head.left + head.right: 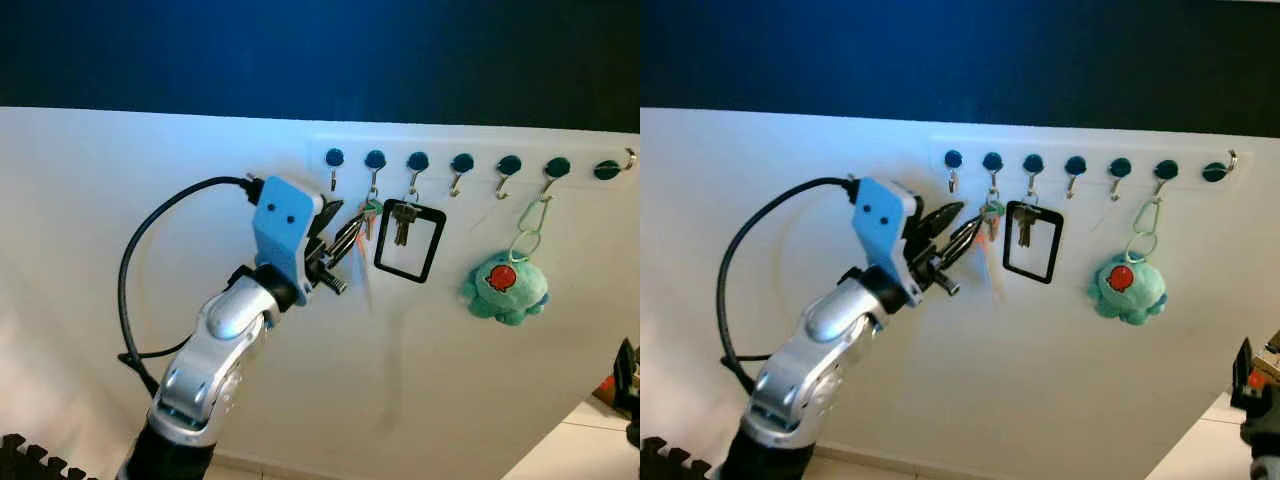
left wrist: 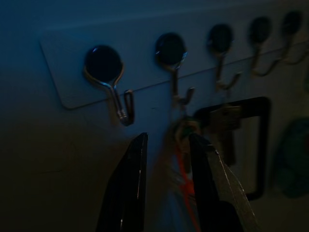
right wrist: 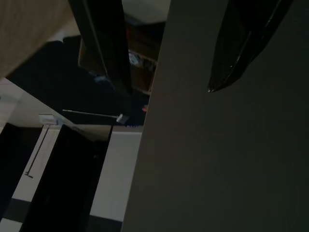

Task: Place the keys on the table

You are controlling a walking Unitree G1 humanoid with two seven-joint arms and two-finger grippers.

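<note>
Setting: a white wall [image 1: 150,330] under a dark blue upper band, seen by the robot's head camera.
Hook rail: one white strip [image 1: 480,150] fixed to the wall, carrying seven hooks [image 1: 334,160] with dark round caps, in a single row.
Keys: one bunch [image 1: 366,222] with green and orange tags hung from the second hook from the left, still on the wall.
Second item: a key on a black rectangular frame [image 1: 408,240] hung from the third hook, just beside the first bunch.
Soft toy: one teal plush [image 1: 505,287] with a red spot hung by a green clip from the sixth hook, well apart from the keys.
Left arm: one silver arm with a blue wrist bracket and a black cable, raised toward the rail.
Left gripper: the gripper [image 2: 166,169] was at the keys; its two black fingers [image 2: 130,183] were spread apart, both still just short of the hanging bunch, not yet pinching it.
Right gripper: the right gripper [image 3: 164,58] hung idle, its two fingers standing apart, holding nothing.
</note>
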